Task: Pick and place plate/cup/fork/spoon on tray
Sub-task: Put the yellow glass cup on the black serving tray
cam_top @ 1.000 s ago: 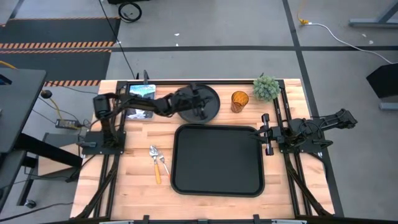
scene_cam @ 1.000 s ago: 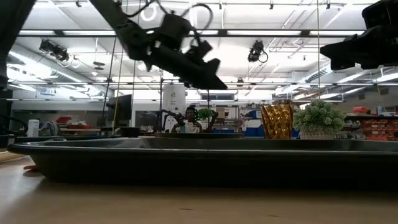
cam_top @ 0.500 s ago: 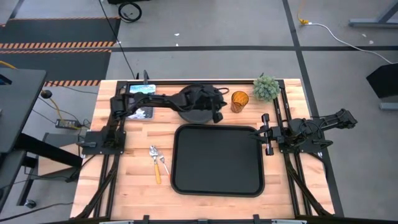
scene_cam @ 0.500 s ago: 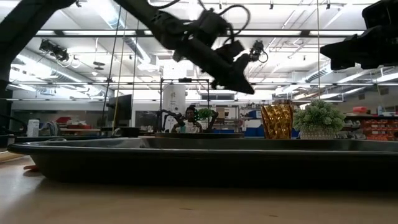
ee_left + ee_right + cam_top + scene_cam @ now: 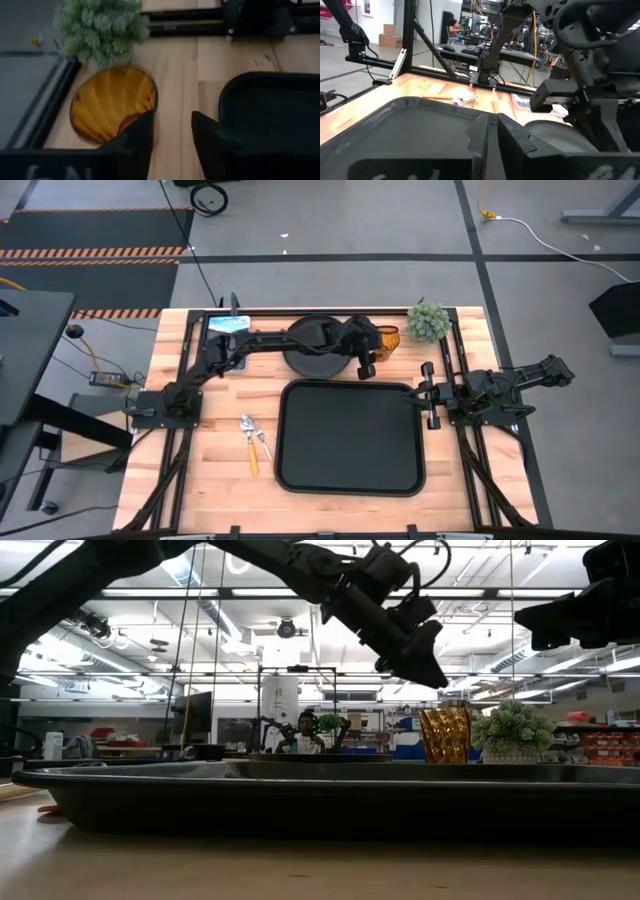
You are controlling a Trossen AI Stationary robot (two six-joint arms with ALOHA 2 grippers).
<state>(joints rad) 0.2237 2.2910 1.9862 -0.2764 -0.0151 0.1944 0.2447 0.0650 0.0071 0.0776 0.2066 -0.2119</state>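
Observation:
The amber cup (image 5: 387, 340) stands upright on the wood at the table's far side, next to a small green plant (image 5: 428, 320). My left gripper (image 5: 366, 366) hangs open in the air beside the cup, above its rim (image 5: 445, 712). In the left wrist view the cup (image 5: 107, 102) lies off to one side of the fingers, with nothing in the gap (image 5: 172, 132). The round black plate (image 5: 315, 363) sits on the table, partly under the left arm. The black tray (image 5: 350, 440) lies in the middle. The fork and spoon (image 5: 255, 442) lie together left of the tray. My right gripper (image 5: 428, 395) waits shut at the tray's right edge.
A blue-and-white printed card (image 5: 228, 330) lies at the far left, under the left arm. Black frame rails run along the table's far and right sides (image 5: 455, 345). Bare wood shows near the table's front left (image 5: 215, 480). A person sits far back in the room (image 5: 303, 730).
My left gripper has travelled toward the table's right edge, from over the plate to a spot beside the cup, staying raised above the table. The plate, cup and cutlery stay where they were.

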